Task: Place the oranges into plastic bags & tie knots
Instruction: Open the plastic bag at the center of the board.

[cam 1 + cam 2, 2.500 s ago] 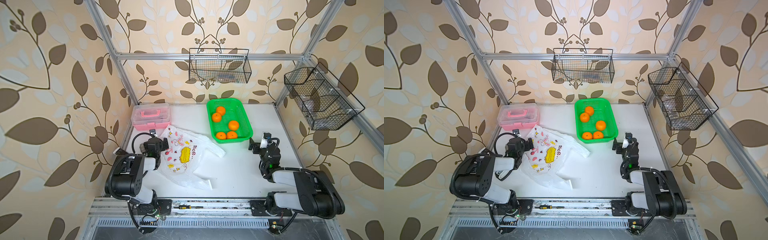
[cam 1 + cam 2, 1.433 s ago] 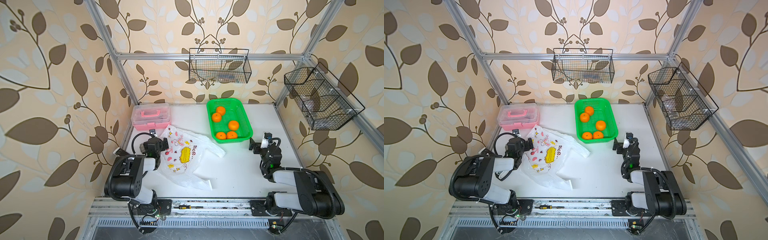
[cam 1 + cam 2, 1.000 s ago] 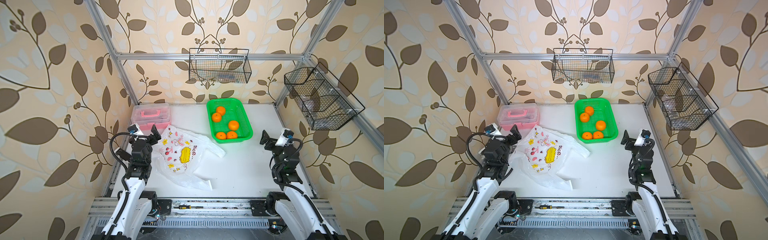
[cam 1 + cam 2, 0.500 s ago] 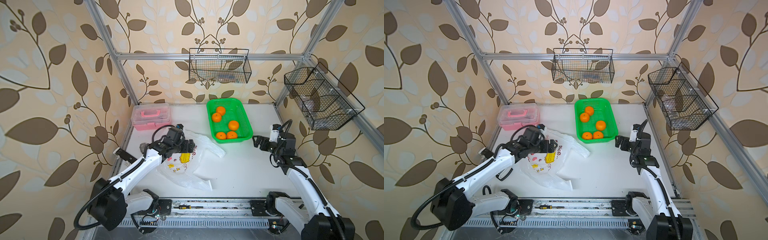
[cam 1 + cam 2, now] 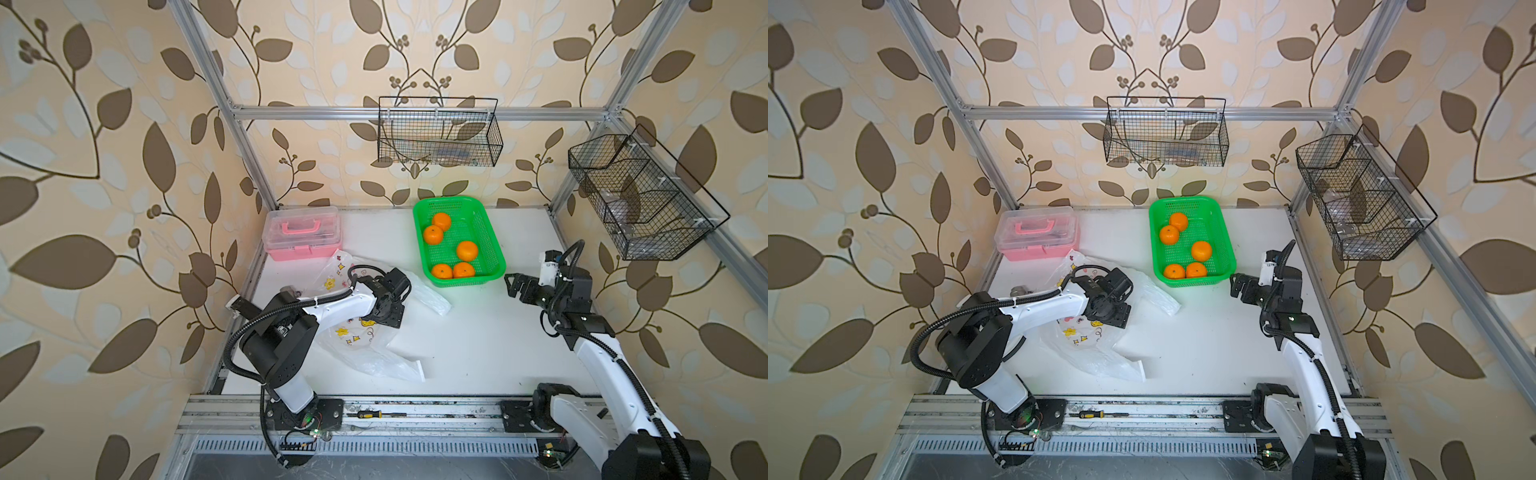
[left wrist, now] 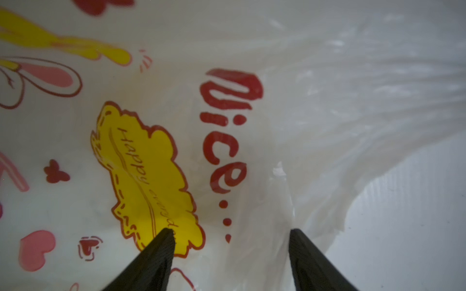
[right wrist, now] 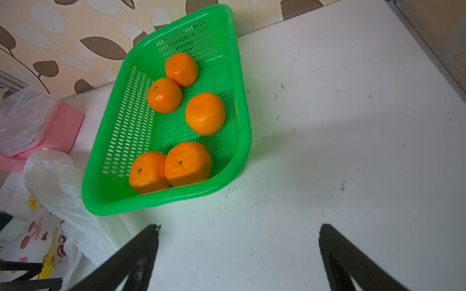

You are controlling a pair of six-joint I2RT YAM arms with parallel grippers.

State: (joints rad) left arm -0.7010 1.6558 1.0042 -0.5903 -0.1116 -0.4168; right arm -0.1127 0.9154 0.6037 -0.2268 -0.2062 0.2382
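Several oranges (image 5: 467, 250) (image 5: 1201, 250) (image 7: 205, 113) lie in a green mesh basket (image 5: 465, 282) (image 5: 1196, 281) (image 7: 242, 100) at the back middle. The plastic bag (image 5: 370, 357) (image 5: 1096, 357) (image 7: 55, 176), thin, white and cartoon-printed, lies crumpled on the table's left half. My left gripper (image 5: 384, 320) (image 5: 1113, 320) points down onto it. In the left wrist view the left gripper (image 6: 230, 233) is open, its tips against the bag (image 6: 327, 88) beside the yellow patch, with film between them. My right gripper (image 5: 513, 284) (image 5: 1237, 286) (image 7: 239, 226) is open and empty, just off the basket's near right corner.
A pink box with a clear lid (image 5: 303, 232) (image 5: 1036, 232) (image 7: 37, 121) stands at the back left, touching the bag. Black wire baskets hang on the back wall (image 5: 438, 133) and the right wall (image 5: 640, 195). A screwdriver (image 5: 370, 414) lies on the front rail.
The left arm has swung from the left edge out over the bag and come down on it, jaws narrowing. The right arm has stayed near the basket's near corner.
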